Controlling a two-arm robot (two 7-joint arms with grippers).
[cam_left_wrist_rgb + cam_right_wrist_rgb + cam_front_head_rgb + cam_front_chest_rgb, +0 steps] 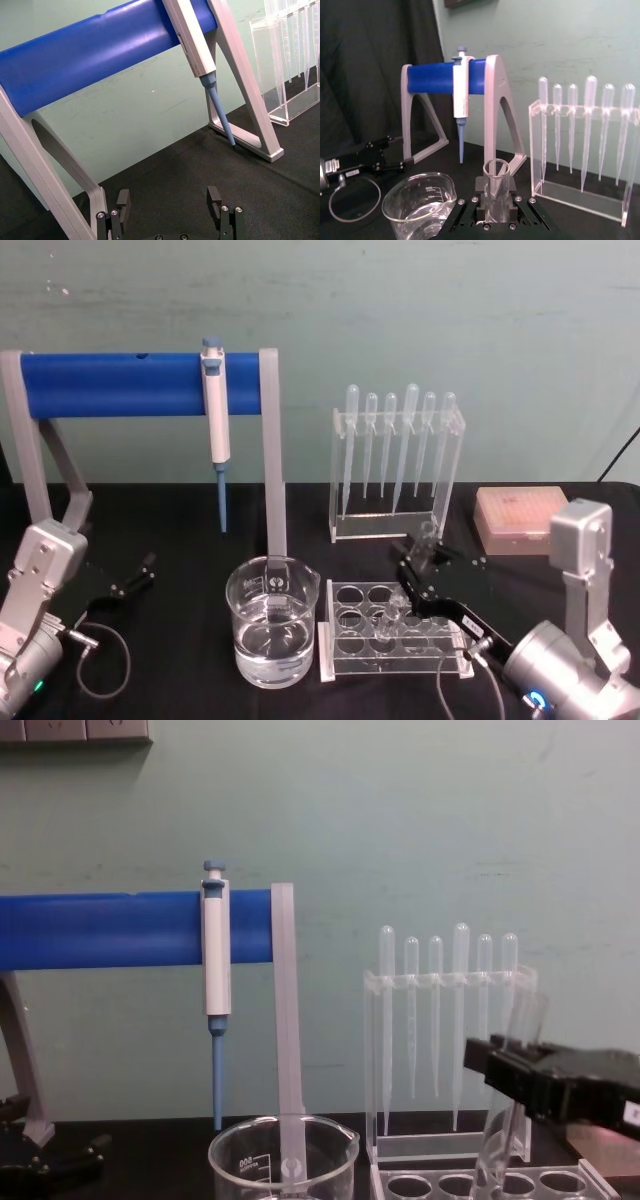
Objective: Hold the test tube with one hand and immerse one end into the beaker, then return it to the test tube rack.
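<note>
The test tube is a clear glass tube, tilted, with my right gripper shut on its upper part. Its round lower end reaches into a hole of the clear tube rack. From the right wrist, the test tube stands between the black fingers, open rim up. The chest view has the test tube leaning under the right gripper. The beaker, part full of clear liquid, stands just left of the rack. My left gripper rests open on the table at far left, its fingers spread with nothing between them.
A blue-barred stand holds a white pipettor behind the beaker. A clear stand of several pipettes is behind the rack. A pink tip box sits at back right. A grey cable loops by the left arm.
</note>
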